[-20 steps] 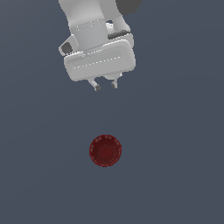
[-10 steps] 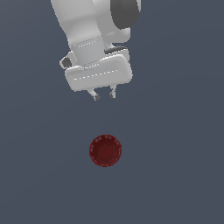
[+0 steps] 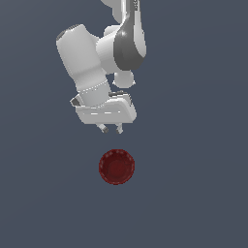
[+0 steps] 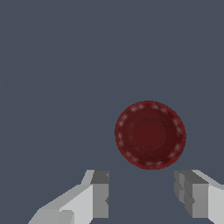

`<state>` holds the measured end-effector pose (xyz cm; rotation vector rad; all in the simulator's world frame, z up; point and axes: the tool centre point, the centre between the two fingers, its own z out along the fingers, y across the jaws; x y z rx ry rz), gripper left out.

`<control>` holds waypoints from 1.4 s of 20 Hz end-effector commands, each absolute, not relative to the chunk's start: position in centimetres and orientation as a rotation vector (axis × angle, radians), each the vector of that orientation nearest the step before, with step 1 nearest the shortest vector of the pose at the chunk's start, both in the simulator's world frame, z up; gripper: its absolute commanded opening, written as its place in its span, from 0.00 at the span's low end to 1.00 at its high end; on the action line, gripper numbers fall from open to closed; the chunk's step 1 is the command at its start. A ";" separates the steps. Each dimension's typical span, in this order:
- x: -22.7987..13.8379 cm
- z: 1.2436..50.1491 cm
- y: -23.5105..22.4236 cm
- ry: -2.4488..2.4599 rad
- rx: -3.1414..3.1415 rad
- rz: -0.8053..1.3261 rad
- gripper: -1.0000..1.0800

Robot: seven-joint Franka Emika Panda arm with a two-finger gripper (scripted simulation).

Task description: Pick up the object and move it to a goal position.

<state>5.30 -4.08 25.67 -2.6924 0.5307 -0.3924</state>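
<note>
Bowl (image 3: 116, 166) (image 4: 150, 134) lies flat, apart from spread jaws, none touching.

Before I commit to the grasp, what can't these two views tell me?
- Goal position: no marker in either view.
- Gripper height above the red bowl: the exterior view gives no depth cue.
- Finger bodies: cut off by the wrist view's edge.
- Bowl depth: seen from above only.

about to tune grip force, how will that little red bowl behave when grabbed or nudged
The red bowl looks rigid, so it probably won't flex. Sitting low and flat on the surface, it seems more apt to slide than tip. Its round rim may slip from the open pincer unless centred.
</note>
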 end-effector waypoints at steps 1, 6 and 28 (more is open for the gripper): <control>5.8 22.5 -4.7 0.603 -2.665 -0.391 0.62; 6.0 16.3 -6.0 0.750 -2.620 -0.388 0.62; 4.5 6.1 -9.0 1.055 -2.527 -0.392 0.62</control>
